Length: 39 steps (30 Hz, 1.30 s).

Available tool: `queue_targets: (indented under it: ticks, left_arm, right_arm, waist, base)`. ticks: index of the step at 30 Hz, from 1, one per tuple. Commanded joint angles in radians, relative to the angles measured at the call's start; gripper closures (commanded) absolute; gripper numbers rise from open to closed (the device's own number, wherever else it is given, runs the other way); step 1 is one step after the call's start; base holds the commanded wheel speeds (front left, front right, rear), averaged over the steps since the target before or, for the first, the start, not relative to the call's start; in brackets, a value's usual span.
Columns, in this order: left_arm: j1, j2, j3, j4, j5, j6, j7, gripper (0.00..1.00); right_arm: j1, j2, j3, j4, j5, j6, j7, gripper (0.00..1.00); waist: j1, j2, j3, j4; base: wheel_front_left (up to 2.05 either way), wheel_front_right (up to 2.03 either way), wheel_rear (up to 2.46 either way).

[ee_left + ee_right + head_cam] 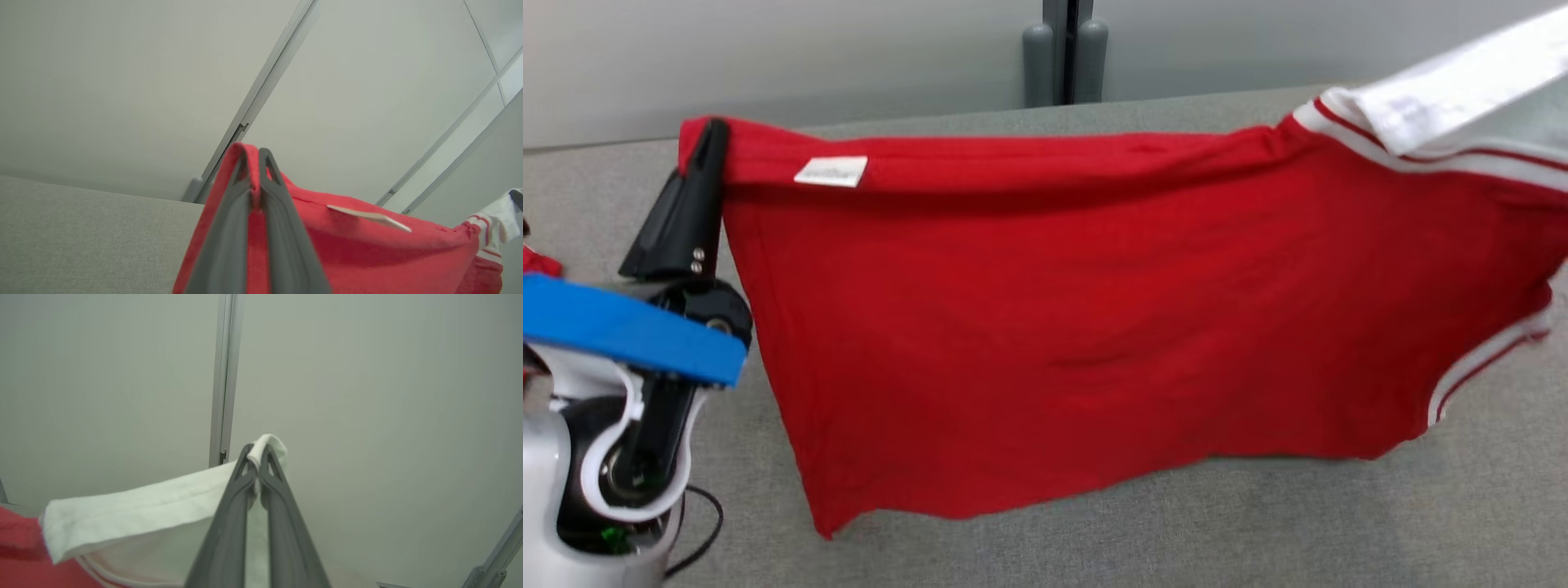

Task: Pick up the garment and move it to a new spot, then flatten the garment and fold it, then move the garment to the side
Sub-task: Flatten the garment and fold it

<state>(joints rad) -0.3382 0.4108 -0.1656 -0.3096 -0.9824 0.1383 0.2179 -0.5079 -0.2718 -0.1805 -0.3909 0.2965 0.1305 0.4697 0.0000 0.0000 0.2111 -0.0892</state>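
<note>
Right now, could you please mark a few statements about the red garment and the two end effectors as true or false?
1. The left end effector is shut on a red edge of the red knit garment. True.
2. The right end effector pinches a red part of the garment. False: it is shut on the garment's white fabric.
3. The garment lies folded on the grey cloth-covered table. False: it hangs spread out between both end effectors.
4. A small white label sits near the garment's top edge. True.
</note>
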Motion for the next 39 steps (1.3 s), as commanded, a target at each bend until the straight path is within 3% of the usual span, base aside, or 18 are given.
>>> queue_targets:
  ticks: [1,6,12,17,21,26,31,39]
  left_arm:
    - [-0.054,0.003,-0.001,0.033,0.005,-0.008,0.006,1.0]
    - [-0.277,0.015,-0.015,0.199,0.048,-0.018,0.025,1.0]
    - [-0.583,0.013,-0.017,0.386,0.119,-0.03,-0.015,1.0]
    - [-0.807,-0.015,-0.012,0.515,0.168,-0.075,-0.126,1.0]
    - [-0.91,-0.03,-0.008,0.592,0.193,-0.111,-0.215,1.0]
    - [-0.907,-0.024,-0.03,0.666,0.214,-0.158,-0.256,1.0]
    - [-0.806,-0.024,-0.055,0.746,0.226,-0.193,-0.306,1.0]
    - [-0.546,-0.091,-0.097,0.914,0.214,-0.229,-0.426,1.0]
  right_arm:
    - [-0.056,-0.013,0.026,0.047,0.014,0.001,-0.014,1.0]
    - [-0.333,-0.053,0.164,0.304,0.026,0.001,-0.11,1.0]
    - [-0.712,-0.096,0.343,0.586,-0.041,0.0,-0.302,1.0]
    - [-0.948,-0.088,0.375,0.717,-0.084,0.0,-0.503,1.0]
    - [-1.049,-0.08,0.364,0.78,-0.103,0.0,-0.607,1.0]
    - [-1.039,-0.068,0.375,0.837,-0.083,0.0,-0.653,1.0]
    - [-0.905,-0.066,0.442,0.901,-0.032,0.0,-0.672,1.0]
    - [-0.621,-0.041,0.512,0.978,0.099,0.0,-0.637,1.0]
  waist:
    - [0.0,0.0,0.059,-0.001]
    - [0.0,0.0,0.178,-0.01]
    - [0.0,0.0,0.283,-0.025]
    - [0.0,0.0,0.31,-0.021]
    - [0.0,0.0,0.314,-0.026]
    - [0.0,0.0,0.318,-0.04]
    - [0.0,0.0,0.325,-0.056]
    - [0.0,0.0,0.29,-0.053]
  base:
    - [0.0,0.0,0.0]
    - [0.0,0.0,0.0]
    - [0.0,0.0,0.0]
    - [0.0,0.0,0.0]
    - [0.0,0.0,0.0]
    - [0.0,0.0,0.0]
    - [0.0,0.0,0.0]
    - [0.0,0.0,0.0]
